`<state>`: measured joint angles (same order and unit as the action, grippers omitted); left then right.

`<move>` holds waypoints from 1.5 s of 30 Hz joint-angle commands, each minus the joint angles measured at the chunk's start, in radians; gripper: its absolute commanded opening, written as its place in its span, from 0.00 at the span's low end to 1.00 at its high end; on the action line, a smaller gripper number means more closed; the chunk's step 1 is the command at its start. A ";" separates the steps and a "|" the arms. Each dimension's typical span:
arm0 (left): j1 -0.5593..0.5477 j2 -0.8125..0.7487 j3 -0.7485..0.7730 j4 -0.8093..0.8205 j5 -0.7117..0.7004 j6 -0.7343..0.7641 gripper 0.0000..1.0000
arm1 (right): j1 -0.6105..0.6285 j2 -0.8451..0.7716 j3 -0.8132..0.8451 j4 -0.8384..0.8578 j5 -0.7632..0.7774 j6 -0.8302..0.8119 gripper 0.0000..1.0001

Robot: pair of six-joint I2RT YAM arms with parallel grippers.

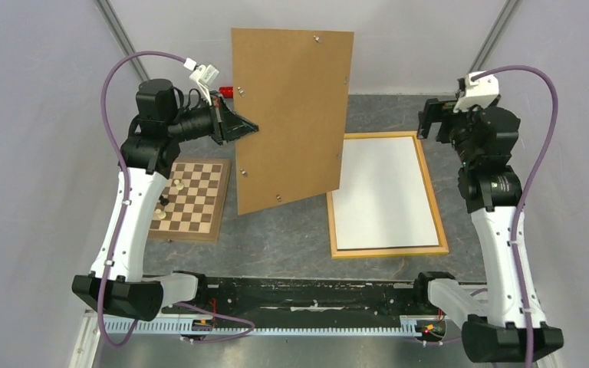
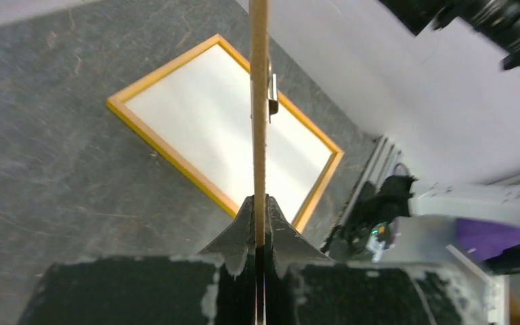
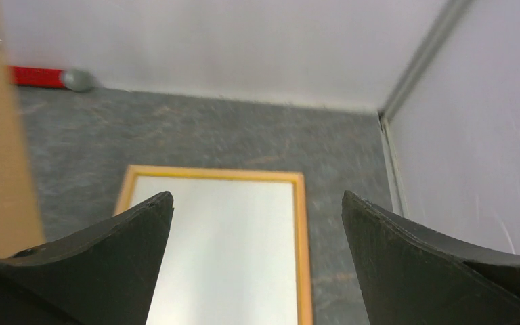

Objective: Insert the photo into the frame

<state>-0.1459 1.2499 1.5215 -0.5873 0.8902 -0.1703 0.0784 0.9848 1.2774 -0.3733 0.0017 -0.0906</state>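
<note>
Frame (image 1: 387, 251) of yellow-orange wood flat on the desk (image 1: 276, 238), in the right half, long side running from near to far. Inside its rails, filling the opening, photo (image 1: 383, 192) with plain white side up; printed side not to see. Toward the left edge, at about the same depth, brown-and-cream chessboard (image 1: 195, 199), flat, with few small pieces (image 1: 176, 184) standing along its left side. Between chessboard and frame, further back, brown backing board (image 1: 291, 115) held upright in the air, a little tilted, lower right corner over the left rail of the frame in the top view; whether touching it, cannot tell. Small metal clips (image 2: 271, 95) near its edges. Left tool (image 1: 251, 127) closed tight on the left edge of this board, both fingers flat against the thin board in the wrist view. Right tool (image 3: 257, 203) spread wide, holding nothing, high above the far end of the frame near the right edge of the desk. At the far edge, behind the board, small red object (image 3: 37, 76) with grey end lying by the wall.
</note>
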 commanded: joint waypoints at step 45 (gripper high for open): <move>0.005 -0.036 -0.285 0.382 -0.053 -0.543 0.02 | -0.440 0.591 -0.466 0.103 -0.478 -0.162 0.88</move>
<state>-0.1459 1.2377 1.2018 -0.2962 0.8104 -0.7227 -0.3576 1.5551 0.8089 -0.2699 -0.4019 -0.2192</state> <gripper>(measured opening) 0.047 0.882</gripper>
